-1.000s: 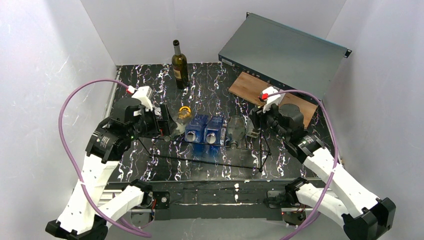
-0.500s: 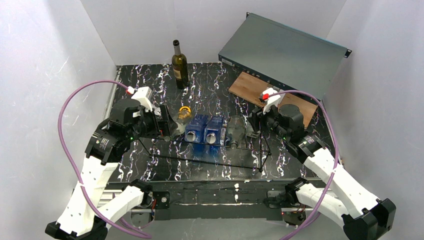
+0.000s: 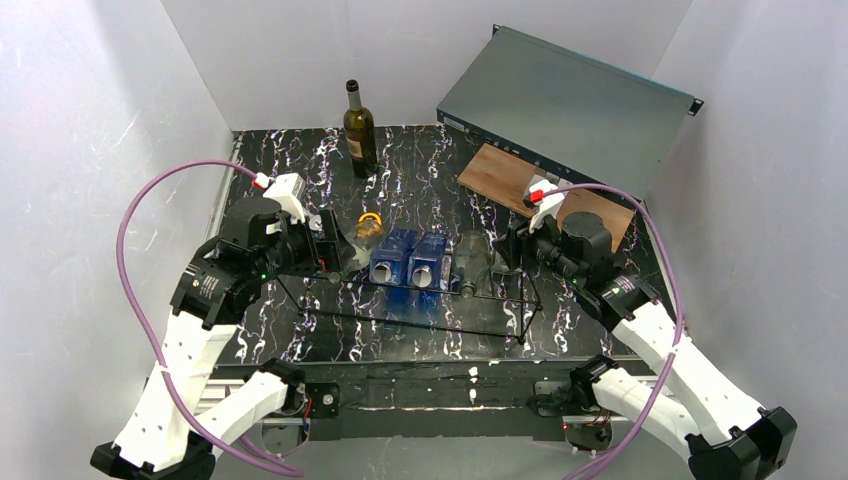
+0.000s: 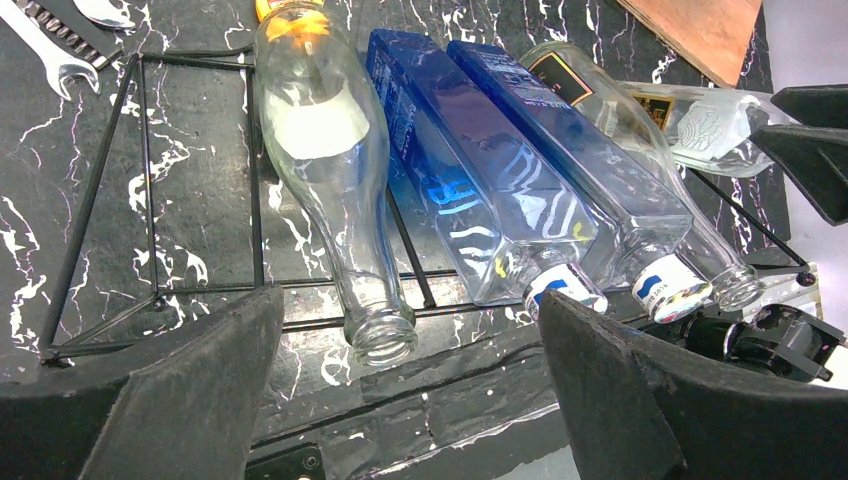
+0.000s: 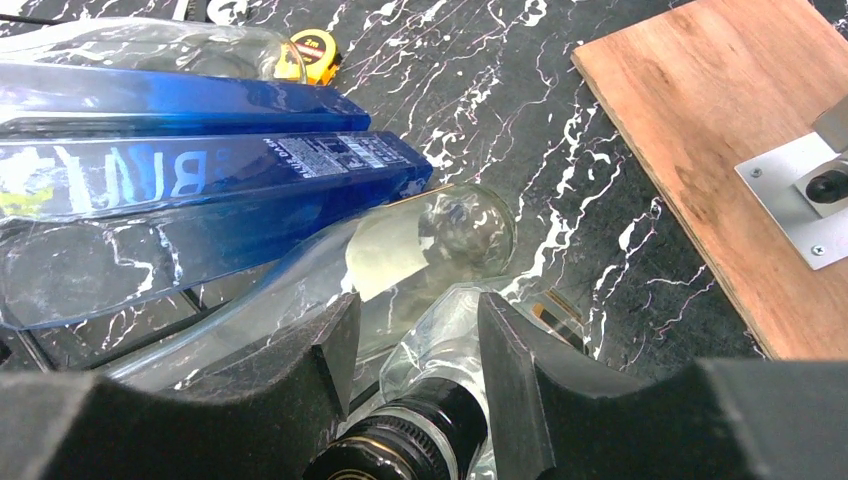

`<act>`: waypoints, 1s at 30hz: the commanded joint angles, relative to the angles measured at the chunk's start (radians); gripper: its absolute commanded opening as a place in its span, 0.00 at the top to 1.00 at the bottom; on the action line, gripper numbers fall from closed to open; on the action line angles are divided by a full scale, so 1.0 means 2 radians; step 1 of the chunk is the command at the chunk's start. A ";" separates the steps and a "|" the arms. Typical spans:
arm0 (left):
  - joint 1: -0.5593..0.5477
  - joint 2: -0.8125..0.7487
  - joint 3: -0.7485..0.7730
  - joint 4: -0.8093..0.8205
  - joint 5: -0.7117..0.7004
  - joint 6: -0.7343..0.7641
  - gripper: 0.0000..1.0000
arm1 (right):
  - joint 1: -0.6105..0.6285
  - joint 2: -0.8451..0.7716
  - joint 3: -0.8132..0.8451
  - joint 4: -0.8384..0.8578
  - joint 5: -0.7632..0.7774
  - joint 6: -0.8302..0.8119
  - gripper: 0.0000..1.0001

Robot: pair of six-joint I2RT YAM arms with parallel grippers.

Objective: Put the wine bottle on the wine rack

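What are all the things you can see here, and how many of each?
Wine rack: one, black wire, centre.
Blue bottles: two, blue, lying on the rack.
Clear bottles: two, see-through, on the rack, flanking the blue ones.
Capped clear bottle: one, see-through, rack's right end.
Dark wine bottle: one, dark, standing at the back.
Tape measure: one, yellow, behind the rack.
Wrench: at least one, silver, behind the rack's left corner.
Wooden board: one, brown, back right.
Flat box: one, grey, back right corner.
Table: one, black, white-veined, under everything.
Left gripper: one, black, open, near the rack's left end.
Right gripper: one, black, closed on the capped bottle's neck.
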 commanded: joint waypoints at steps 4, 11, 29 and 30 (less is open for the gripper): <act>-0.001 -0.003 0.000 -0.004 0.005 -0.001 0.02 | 0.000 -0.019 0.007 -0.030 -0.028 0.042 0.48; -0.001 -0.008 -0.004 -0.004 0.007 -0.007 0.02 | 0.000 -0.023 -0.005 -0.046 -0.050 0.071 0.58; -0.001 -0.014 -0.012 0.001 0.020 -0.021 0.02 | 0.001 -0.070 -0.066 -0.044 -0.086 0.118 0.36; -0.001 -0.014 -0.012 0.002 0.021 -0.022 0.02 | 0.001 -0.070 -0.067 -0.043 -0.093 0.121 0.34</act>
